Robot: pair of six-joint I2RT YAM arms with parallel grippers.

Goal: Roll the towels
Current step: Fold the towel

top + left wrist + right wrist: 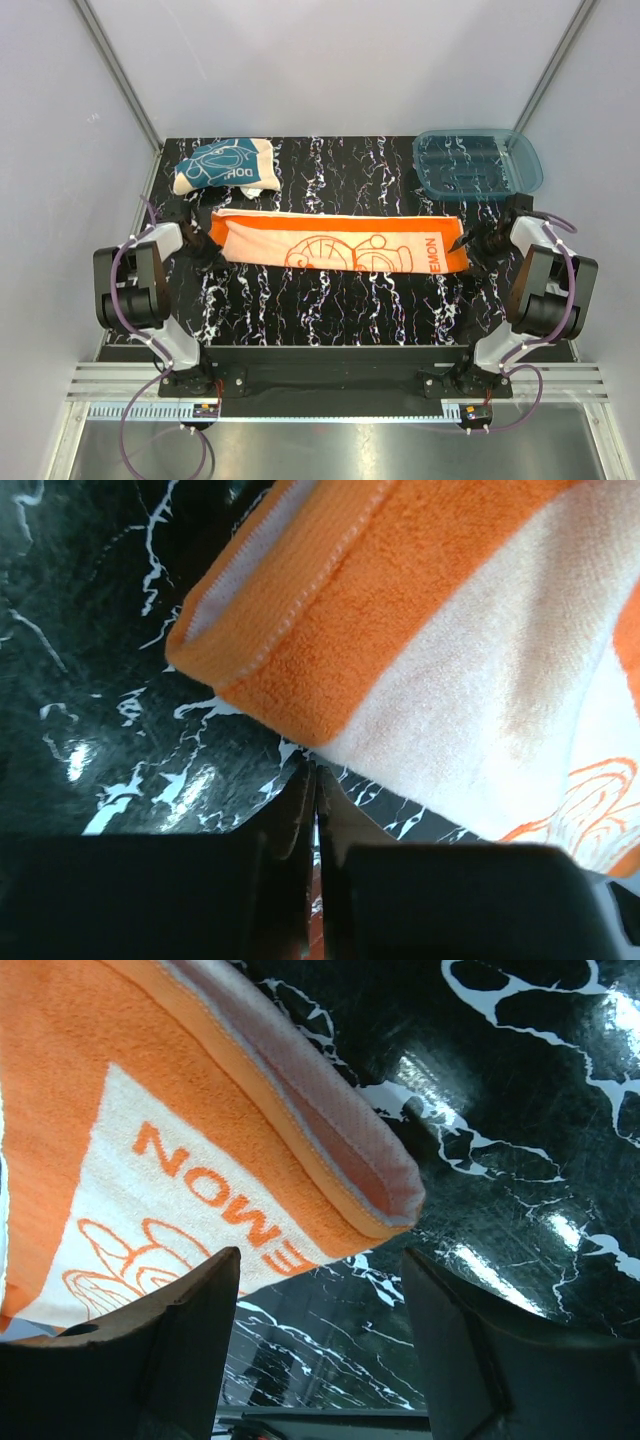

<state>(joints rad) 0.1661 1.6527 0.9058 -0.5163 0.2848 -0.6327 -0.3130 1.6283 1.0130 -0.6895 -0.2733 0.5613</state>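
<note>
The orange towel (340, 245) lies flat and long across the table (330, 310). One end is by each of my claws, so I can work it from both ends. My left claw (313, 775) is shut tight right at the towel's left corner. No cloth is pinched in it. My right claw (320, 1252) is wide, with the right corner just past its tips, I think ready to grab. The teal towel (222, 167) sits bunched at the back left, well apart from the tray (478, 162). Neither towel is rolled yet.
</note>
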